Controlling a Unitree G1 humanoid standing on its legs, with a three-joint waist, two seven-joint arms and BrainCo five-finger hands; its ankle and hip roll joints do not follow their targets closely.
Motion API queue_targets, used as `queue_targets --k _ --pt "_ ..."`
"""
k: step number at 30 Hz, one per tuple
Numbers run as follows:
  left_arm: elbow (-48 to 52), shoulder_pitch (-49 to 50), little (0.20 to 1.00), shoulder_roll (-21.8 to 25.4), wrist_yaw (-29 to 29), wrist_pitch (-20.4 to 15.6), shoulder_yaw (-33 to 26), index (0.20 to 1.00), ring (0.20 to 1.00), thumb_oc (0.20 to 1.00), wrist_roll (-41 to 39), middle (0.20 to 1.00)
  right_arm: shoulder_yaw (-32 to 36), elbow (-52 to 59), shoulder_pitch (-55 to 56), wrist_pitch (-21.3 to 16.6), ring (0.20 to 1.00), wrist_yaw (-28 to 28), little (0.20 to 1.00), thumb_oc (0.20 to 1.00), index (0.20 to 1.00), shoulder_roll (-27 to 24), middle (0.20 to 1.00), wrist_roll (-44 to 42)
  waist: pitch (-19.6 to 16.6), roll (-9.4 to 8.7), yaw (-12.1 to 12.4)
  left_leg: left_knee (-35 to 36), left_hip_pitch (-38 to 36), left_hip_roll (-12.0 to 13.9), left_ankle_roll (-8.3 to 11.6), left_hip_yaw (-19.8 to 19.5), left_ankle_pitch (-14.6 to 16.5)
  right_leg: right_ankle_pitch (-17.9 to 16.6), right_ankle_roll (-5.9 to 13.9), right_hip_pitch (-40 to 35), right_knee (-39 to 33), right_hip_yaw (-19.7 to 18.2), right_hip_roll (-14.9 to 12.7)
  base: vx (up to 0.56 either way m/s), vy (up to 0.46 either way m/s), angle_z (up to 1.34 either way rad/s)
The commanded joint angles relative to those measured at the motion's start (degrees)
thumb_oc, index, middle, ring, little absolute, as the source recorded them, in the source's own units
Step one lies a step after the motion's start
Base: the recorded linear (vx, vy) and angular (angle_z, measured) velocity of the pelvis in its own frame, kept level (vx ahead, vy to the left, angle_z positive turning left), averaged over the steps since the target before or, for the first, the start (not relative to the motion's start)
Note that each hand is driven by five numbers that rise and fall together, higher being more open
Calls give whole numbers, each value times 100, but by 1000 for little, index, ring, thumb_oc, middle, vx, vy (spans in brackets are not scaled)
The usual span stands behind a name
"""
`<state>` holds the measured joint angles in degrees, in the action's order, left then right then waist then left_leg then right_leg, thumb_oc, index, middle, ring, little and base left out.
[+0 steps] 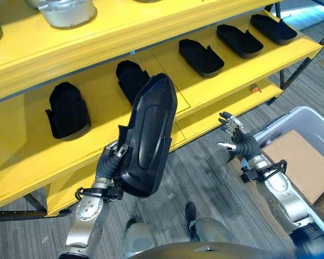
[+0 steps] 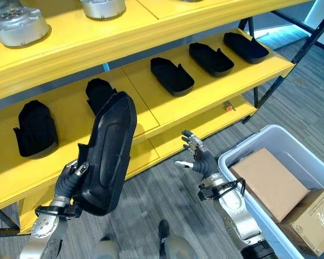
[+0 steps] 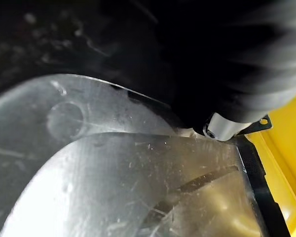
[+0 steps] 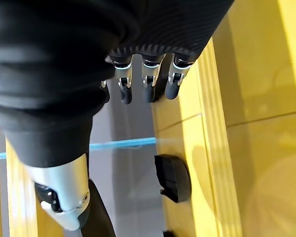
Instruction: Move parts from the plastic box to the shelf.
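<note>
Left hand (image 1: pixel 112 158) grips a long black moulded part (image 1: pixel 147 137) by its lower edge, fingers curled round it; part held upright, slightly tilted, in front of the yellow shelf's (image 1: pixel 216 94) middle tier, not touching it. Five similar black parts lie in a row on that tier: (image 1: pixel 67 110), (image 1: pixel 130 78), (image 1: pixel 201 56), (image 1: pixel 239 40), (image 1: pixel 272 28). Several grey metal castings (image 2: pixel 15 25), (image 2: pixel 102 7) sit on the tier above. Right hand (image 1: pixel 235 137) is raised over the floor between shelf and grey plastic box (image 2: pixel 243 154), fingers spread and relaxed, holding nothing. Box, at the robot's right, contains cardboard cartons (image 2: pixel 270 183)
</note>
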<state>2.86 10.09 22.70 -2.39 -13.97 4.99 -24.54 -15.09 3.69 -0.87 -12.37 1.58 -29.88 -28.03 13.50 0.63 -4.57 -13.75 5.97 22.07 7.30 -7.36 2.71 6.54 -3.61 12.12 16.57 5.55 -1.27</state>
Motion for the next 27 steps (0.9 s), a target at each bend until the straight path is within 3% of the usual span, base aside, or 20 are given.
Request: queue_targets --k 1,3,4,6,9,16,24,26,27 --pt "489 -100 200 95 -176 -372 -357 200 200 200 -444 200 -329 157 -252 -347 1000 -180 1000 1000 1000 27 1000 -73 -365 48 59 1299 -511 131 -79 333 -1742 9 816 408 775 -290 -543 -45 303 36" --pt "439 -270 200 73 -192 -359 -244 200 200 200 -498 200 -247 113 -248 -350 1000 -325 1000 1000 1000 44 1000 48 -290 159 8 1580 -454 285 113 985 -1764 151 974 380 1035 -140 -816 -13 333 48" --pt "436 -337 200 95 -163 -396 -184 200 200 200 -495 200 -292 86 -323 -363 1000 -359 1000 1000 1000 78 1000 95 -259 234 47 1695 -519 344 254 941 -1640 130 1075 439 1138 -176 -923 -18 375 83" --pt "379 -397 200 131 -150 -401 -127 200 200 200 -435 200 -176 91 -227 -377 1000 -363 1000 1000 1000 139 1000 76 -217 200 97 1535 -402 -7 196 708 -1093 -126 1246 178 791 -107 -1254 5 369 68" --pt "459 -294 200 286 -118 -417 -242 200 200 200 -360 200 -12 144 13 -356 1000 -303 1000 1000 1000 235 1000 21 -216 28 186 987 -183 -401 178 637 -595 -475 1415 -333 95 20 -1625 82 234 77" --pt "404 -80 200 450 -125 -380 -509 200 200 200 -208 200 228 124 425 -224 1000 -127 1000 1000 1000 317 1000 7 -348 -281 301 291 79 -904 122 557 -23 -872 1592 -989 -793 227 -1976 75 138 19" --pt "358 227 200 460 -121 -343 -777 200 200 200 -83 200 271 154 462 -150 1000 11 1000 1000 1000 349 1000 65 -517 -575 449 32 147 -1100 -35 498 255 -1054 1678 -1227 -1121 234 -2064 46 48 -5" --pt "323 191 200 489 -129 -345 -779 200 200 200 -38 200 249 132 384 -163 1000 -15 1000 1000 1000 382 1000 71 -487 -651 491 -190 246 -1209 -119 490 419 -1280 1716 -1239 -1207 190 -2133 0 100 11" --pt "348 220 200 498 -129 -352 -796 200 200 200 -32 200 225 147 334 -177 1000 -25 1000 1000 1000 409 1000 73 -486 -684 540 -303 287 -1358 -237 522 572 -1685 1754 -1234 -1299 164 -2275 -4 193 20"
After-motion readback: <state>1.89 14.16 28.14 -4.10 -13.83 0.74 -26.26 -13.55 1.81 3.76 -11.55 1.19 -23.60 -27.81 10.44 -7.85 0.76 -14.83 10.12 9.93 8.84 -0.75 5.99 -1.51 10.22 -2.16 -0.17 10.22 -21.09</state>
